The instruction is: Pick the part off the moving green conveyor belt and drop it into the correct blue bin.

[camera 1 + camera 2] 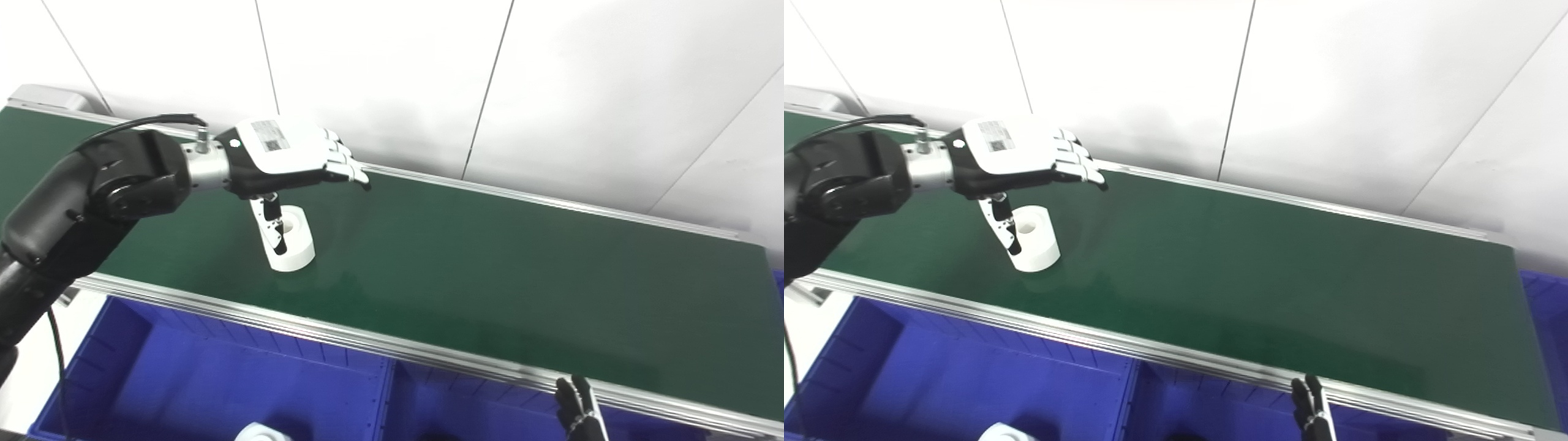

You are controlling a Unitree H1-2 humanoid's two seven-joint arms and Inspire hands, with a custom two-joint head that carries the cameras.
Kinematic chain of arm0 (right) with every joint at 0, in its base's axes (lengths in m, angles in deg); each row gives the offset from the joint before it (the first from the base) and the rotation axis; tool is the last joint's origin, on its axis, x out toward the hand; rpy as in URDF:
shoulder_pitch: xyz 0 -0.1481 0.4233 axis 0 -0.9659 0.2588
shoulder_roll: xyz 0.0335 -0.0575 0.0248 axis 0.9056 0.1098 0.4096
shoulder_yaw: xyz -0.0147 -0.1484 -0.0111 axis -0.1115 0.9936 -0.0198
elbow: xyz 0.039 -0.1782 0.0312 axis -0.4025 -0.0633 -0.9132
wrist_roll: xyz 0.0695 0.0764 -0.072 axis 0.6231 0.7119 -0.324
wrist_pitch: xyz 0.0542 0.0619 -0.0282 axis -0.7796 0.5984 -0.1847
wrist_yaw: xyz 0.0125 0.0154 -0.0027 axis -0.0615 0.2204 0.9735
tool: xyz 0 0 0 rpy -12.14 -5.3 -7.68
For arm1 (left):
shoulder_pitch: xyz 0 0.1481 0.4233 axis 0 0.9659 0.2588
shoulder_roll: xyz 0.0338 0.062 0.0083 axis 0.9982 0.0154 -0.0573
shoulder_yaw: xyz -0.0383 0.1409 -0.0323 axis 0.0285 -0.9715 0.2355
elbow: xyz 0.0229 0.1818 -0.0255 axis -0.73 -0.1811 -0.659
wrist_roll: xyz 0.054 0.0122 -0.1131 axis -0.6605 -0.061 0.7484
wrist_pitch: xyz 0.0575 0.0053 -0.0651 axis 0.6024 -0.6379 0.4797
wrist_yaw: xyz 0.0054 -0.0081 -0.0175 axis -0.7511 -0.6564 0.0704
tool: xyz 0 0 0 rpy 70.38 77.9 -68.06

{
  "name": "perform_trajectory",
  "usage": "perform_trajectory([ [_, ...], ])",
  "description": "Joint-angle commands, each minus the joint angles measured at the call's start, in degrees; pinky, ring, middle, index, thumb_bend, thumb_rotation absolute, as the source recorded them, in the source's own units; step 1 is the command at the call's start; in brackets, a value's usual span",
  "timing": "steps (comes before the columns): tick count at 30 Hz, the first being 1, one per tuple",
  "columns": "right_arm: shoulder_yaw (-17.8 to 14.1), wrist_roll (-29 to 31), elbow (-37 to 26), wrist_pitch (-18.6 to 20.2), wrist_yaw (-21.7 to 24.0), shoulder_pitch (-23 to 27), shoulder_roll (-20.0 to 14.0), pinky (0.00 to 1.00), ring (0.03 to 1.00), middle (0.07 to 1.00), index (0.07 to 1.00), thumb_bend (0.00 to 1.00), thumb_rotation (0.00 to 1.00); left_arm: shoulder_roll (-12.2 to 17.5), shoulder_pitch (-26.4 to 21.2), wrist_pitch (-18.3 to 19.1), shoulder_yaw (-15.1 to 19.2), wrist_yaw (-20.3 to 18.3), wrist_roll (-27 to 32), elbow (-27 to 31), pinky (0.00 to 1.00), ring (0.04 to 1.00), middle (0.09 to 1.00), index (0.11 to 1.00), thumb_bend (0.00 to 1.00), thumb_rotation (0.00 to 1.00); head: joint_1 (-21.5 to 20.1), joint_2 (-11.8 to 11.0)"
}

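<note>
A white cylindrical part (294,239) with a hole in its top stands on the green conveyor belt (490,269) at the left. My left hand (285,156) hovers just above it, open, fingers stretched to the right along the belt, thumb hanging down along the part's left side. It also shows in the right eye view (1020,153), with the part (1036,239) below it. Only the fingertips of my right hand (579,407) show at the bottom edge, in front of the belt.
Blue bins (202,380) stand side by side below the belt's near rail (343,334). One white part (262,432) lies in the left bin at the bottom edge. A white panelled wall stands behind the belt.
</note>
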Motion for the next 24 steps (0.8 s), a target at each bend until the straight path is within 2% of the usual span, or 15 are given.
perform_trajectory([
  [1, 0.2, -0.1, -2.0, 0.4, 0.0, -0.7, 0.2, 1.0, 0.984, 0.958, 0.994, 0.83, 1.0, 0.4, -3.5, -0.7, -0.2, 0.4, -0.4, -1.7, 0.87, 0.873, 0.865, 0.846, 1.0, 0.24, -0.1, 0.0],
  [6, 0.5, -0.7, -2.5, 0.6, -0.3, -1.2, 0.4, 1.0, 0.987, 0.964, 0.994, 0.83, 1.0, -1.3, -5.4, -1.0, -2.4, 2.8, -1.5, -6.3, 0.83, 0.854, 0.857, 0.835, 1.0, 0.22, -0.9, -0.1],
  [9, 0.5, -0.4, -2.7, 0.8, -0.2, -1.5, 0.4, 1.0, 0.985, 0.961, 0.991, 0.84, 1.0, -2.2, -6.3, -1.0, -3.9, 3.7, -3.4, -8.3, 0.81, 0.853, 0.859, 0.839, 1.0, 0.23, -1.1, -0.2],
  [14, 0.5, -0.1, -2.6, 0.2, -0.2, -1.8, 0.4, 1.0, 0.983, 0.954, 0.985, 0.83, 1.0, -1.7, -7.1, -1.1, -8.3, 7.8, -6.9, -11.3, 0.8, 0.844, 0.851, 0.834, 1.0, 0.26, -1.3, -0.3],
  [18, 0.5, 0.1, -2.6, -0.4, -0.1, -2.0, 0.4, 1.0, 0.971, 0.949, 0.984, 0.81, 1.0, -1.5, -7.4, -1.0, -10.2, 8.3, -9.6, -12.4, 0.84, 0.865, 0.87, 0.852, 1.0, 0.27, -1.4, -0.2],
  [24, 0.8, 0.2, -3.1, -0.2, -0.1, -2.2, 0.6, 1.0, 0.954, 0.941, 0.981, 0.81, 1.0, -1.1, -8.1, -1.0, -14.2, 12.1, -10.7, -15.9, 0.84, 0.867, 0.873, 0.851, 1.0, 0.28, -2.0, 0.3],
])
